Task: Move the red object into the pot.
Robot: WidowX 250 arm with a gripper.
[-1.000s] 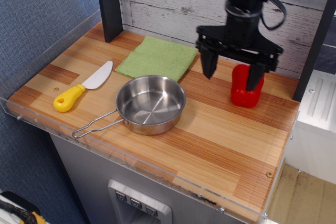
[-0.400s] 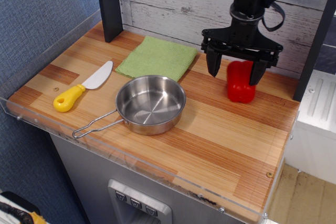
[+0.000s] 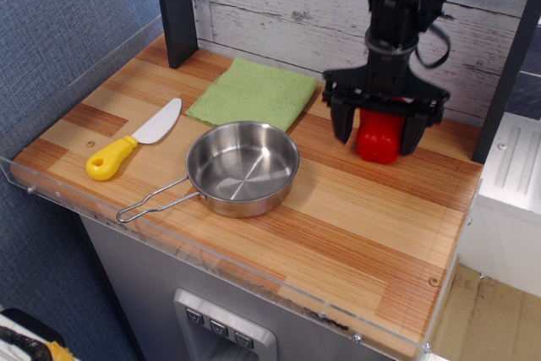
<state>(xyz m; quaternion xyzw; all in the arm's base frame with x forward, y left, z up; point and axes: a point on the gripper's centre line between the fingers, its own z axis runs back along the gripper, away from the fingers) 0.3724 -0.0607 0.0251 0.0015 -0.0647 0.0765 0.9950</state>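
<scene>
observation.image shows the black gripper (image 3: pixel 377 135) lowered over the red object (image 3: pixel 379 138) at the back right of the wooden counter (image 3: pixel 338 217), jaws spread wide on either side of it, not clamped. The pot (image 3: pixel 243 166) sits empty, well apart to its left, near the green cloth (image 3: pixel 253 91)

The wooden table (image 3: pixel 355 209) carries pot (image 3: pixel 243 167), knife (image 3: pixel 133 142), cloth (image 3: pixel 254 92), pepper (image 3: pixel 379 135).

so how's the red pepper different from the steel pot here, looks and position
The red pepper is glossy red, blocky and upright; the pot is shiny bare steel, shallow, round and empty. The pepper sits between the open gripper fingers near the back wall; the pot sits free, mid-table, its wire handle pointing to the front edge. Both rest on the wooden tabletop.
</scene>
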